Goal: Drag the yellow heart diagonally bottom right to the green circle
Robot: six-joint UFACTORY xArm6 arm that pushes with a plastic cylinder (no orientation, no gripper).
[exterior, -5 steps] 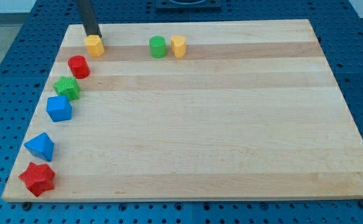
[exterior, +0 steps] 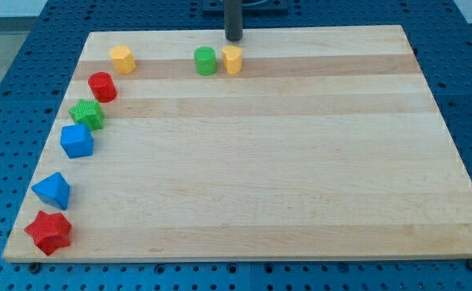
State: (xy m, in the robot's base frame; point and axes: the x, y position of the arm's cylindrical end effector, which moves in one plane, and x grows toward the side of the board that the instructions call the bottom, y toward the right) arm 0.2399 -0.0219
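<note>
The green circle stands near the board's top edge, left of centre. A yellow block, apparently the heart, stands just off its right side. My tip rests on the board just above this yellow block, with a small gap between them. A second yellow block, with a faceted shape, stands at the top left, far from my tip.
Down the left edge of the wooden board stand a red circle, a green star, a blue faceted block, a blue triangle and a red star.
My tip has moved right along the top edge, from just above the top-left yellow block to just above the yellow block beside the green circle. No block has moved.
</note>
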